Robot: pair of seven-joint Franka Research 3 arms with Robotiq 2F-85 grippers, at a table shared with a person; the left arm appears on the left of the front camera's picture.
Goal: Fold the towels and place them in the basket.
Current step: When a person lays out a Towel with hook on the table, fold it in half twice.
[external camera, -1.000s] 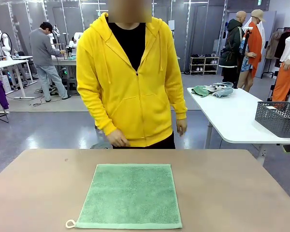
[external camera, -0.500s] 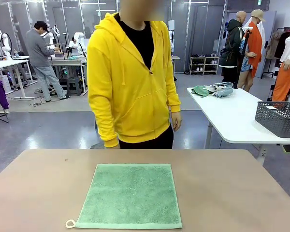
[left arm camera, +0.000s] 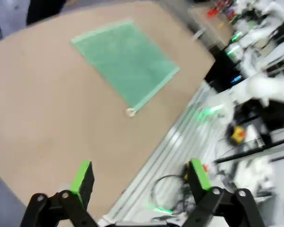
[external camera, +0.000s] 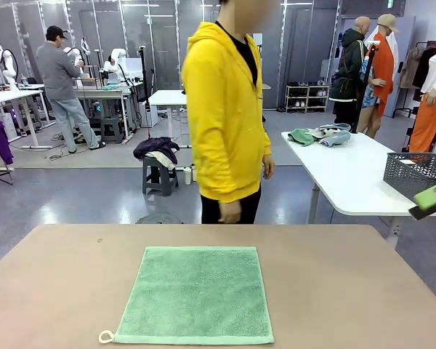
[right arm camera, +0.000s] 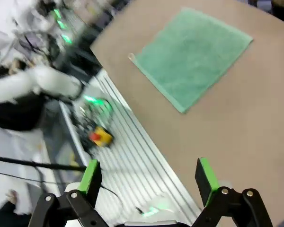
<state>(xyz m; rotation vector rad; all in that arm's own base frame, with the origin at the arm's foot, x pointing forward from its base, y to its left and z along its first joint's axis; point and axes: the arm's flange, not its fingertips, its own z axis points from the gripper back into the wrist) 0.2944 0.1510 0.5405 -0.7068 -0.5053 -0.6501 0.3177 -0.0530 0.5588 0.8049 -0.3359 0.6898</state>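
A mint green towel [external camera: 196,294] lies spread flat in the middle of the brown table [external camera: 349,291], its small loop [external camera: 105,337] at the near left corner. The dark grey mesh basket [external camera: 410,173] stands on a white side table at the right. My left gripper [left arm camera: 141,175] hangs open high above the table's near edge, with the towel [left arm camera: 125,61] far ahead of it. My right gripper [right arm camera: 148,177] is also open and held high, the towel [right arm camera: 194,56] lying well beyond it. One of its green pads [external camera: 432,197] pokes in at the right edge of the front view, in front of the basket.
A person in a yellow hoodie [external camera: 225,116] stands side-on at the table's far edge, hands down. The white side table [external camera: 349,174] also carries crumpled green and grey-blue cloths [external camera: 320,135]. Aluminium rails and cables run below the near edge [right arm camera: 132,142].
The person has turned from facing the table to side-on and shifted right. A pad of my right gripper has come in at the right edge. The towel has not moved.
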